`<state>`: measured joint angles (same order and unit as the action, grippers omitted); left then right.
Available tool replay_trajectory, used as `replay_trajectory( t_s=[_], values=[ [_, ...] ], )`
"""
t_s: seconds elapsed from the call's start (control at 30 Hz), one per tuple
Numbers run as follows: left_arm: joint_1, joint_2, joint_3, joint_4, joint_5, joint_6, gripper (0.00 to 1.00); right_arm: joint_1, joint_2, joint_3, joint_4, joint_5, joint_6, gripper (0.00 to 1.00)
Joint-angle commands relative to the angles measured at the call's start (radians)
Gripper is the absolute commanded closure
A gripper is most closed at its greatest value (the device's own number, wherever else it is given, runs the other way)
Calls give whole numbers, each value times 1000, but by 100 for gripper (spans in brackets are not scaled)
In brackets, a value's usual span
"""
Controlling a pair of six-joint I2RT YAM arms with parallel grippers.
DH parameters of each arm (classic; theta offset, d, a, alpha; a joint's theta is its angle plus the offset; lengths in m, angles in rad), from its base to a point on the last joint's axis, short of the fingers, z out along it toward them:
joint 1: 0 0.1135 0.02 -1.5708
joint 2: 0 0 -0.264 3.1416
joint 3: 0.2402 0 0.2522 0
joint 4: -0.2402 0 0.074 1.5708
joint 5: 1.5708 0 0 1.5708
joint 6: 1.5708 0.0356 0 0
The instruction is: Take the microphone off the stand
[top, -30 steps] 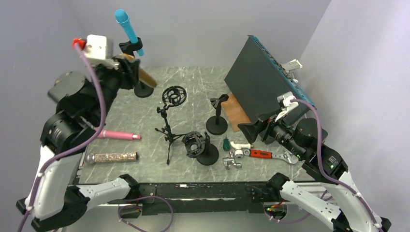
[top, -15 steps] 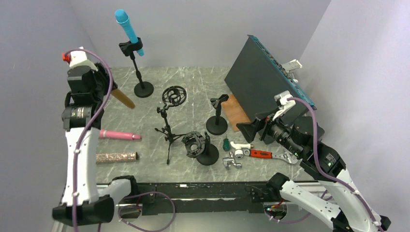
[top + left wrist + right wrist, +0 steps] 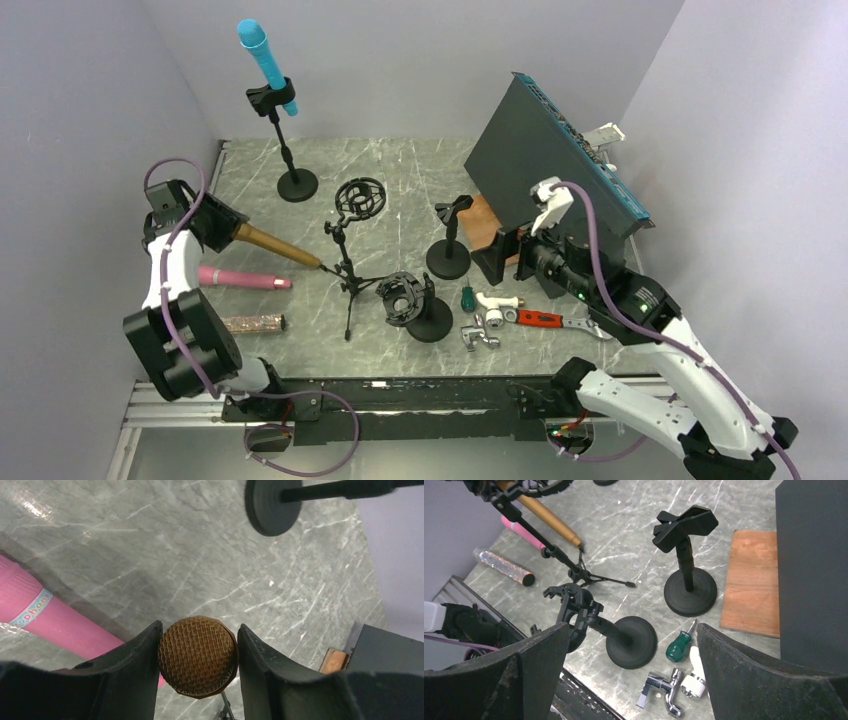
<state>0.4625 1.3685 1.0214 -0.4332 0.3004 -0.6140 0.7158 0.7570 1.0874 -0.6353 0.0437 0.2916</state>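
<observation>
Gold microphone (image 3: pixel 198 656) is sitting clamped by its mesh head in my left gripper (image 3: pixel 200 626), close to the left wall, handle tip ending right by the tripod stand (image 3: pixel 347 270). Pink microphone (image 3: pixel 245 278) is lying just nearer. My right gripper (image 3: pixel 634 635) is hanging wide open, holding nothing.

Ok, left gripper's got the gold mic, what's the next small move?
Probably lower the left gripper to lay the gold microphone on the table beside the pink microphone: it is clamped, off any stand, its tail close to the tripod stand.
</observation>
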Motion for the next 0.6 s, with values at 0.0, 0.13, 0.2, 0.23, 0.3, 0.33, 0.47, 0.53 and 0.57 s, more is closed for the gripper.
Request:
replay_trajectory(
  t_s=[0.0,0.13,0.2,0.23,0.3,0.33,0.47,0.53,0.57],
  values=[
    [31,78,37,28,-42,33,100,1,51,37,51,-12,20,0],
    [42,136,89,0,-110,89,100,1,114,37,96,-38,48,0],
    [48,183,124,-41,-152,108,100,0,150,55,106,-56,63,0],
    [55,201,126,-49,-159,114,100,0,166,65,108,-63,72,0],
    [72,225,118,-44,-157,103,100,2,192,86,114,-68,92,0],
    [74,233,110,-39,-184,97,100,2,203,97,117,-70,102,0],
    [74,289,92,-14,-206,60,100,4,241,141,115,-69,138,0],
    [74,303,63,24,-180,25,98,10,248,160,111,-53,147,0],
    [73,300,35,56,-175,3,90,15,247,164,111,-47,153,0]
  ],
)
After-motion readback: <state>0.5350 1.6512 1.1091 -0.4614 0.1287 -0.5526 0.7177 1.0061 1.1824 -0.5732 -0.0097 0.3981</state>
